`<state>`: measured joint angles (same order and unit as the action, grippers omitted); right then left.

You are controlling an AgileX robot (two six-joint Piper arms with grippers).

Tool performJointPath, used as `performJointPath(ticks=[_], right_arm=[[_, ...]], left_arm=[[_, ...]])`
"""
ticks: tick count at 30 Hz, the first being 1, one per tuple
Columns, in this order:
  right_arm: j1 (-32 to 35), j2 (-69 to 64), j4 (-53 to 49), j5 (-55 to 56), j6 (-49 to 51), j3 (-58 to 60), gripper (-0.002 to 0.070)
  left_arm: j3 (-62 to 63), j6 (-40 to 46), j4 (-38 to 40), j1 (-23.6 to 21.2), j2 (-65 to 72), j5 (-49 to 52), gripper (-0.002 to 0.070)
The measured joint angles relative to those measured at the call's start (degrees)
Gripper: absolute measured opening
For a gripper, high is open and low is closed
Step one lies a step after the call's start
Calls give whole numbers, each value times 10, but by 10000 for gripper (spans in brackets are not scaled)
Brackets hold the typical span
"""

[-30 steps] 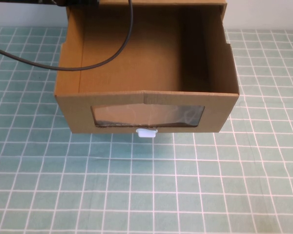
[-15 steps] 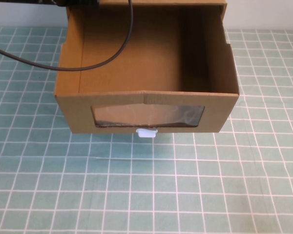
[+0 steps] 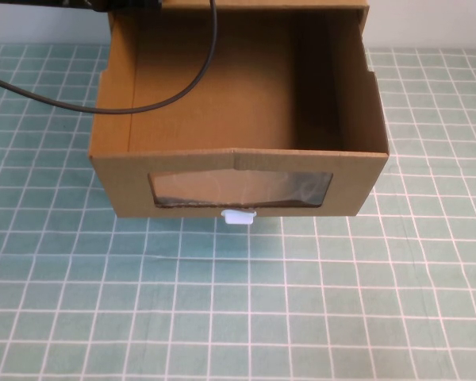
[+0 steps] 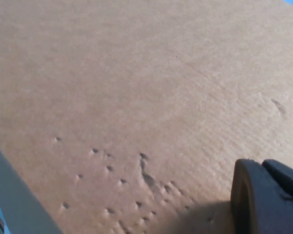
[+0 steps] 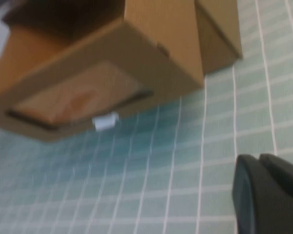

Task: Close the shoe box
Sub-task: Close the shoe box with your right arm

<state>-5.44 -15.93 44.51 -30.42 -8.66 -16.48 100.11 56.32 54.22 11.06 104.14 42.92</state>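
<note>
Our shoe box (image 3: 238, 171) sits pulled open at the table's far edge, so next our right gripper (image 5: 268, 195), off the box, jaws unclear like the left gripper's (image 4: 266, 195) against cardboard, must push it shut.

- shoe box (image 3: 239, 111) at the counter's (image 3: 238, 317) far middle, drawer pulled out toward the near edge;
- pull tab (image 3: 239, 216) below its window (image 3: 239, 189);
- cable (image 3: 127, 101) across its left wall;
- left gripper (image 4: 266, 197) against cardboard;
- right gripper (image 5: 268, 195) over the counter, right of the box.

My high camera looks down on the shoe box (image 3: 238, 151); right wrist sees its front, left wrist hugs cardboard.
</note>
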Motion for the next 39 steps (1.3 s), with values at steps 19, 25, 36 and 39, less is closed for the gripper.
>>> performJointPath(ticks=[19, 25, 36, 39], right_arm=[[-171, -432, -165, -200, -49, -350, -11], [-329, -506, -238, -69, 32, -407, -11], [-349, -662, -275, 26, 46, -515, -11], [-343, -685, -281, 26, 46, -545, -11]], left_arm=[[0, -6, 0, 0, 0, 3, -5], [0, -7, 0, 0, 0, 3, -5], [0, -13, 1, 0, 0, 2, -5], [0, -13, 1, 0, 0, 2, -5]])
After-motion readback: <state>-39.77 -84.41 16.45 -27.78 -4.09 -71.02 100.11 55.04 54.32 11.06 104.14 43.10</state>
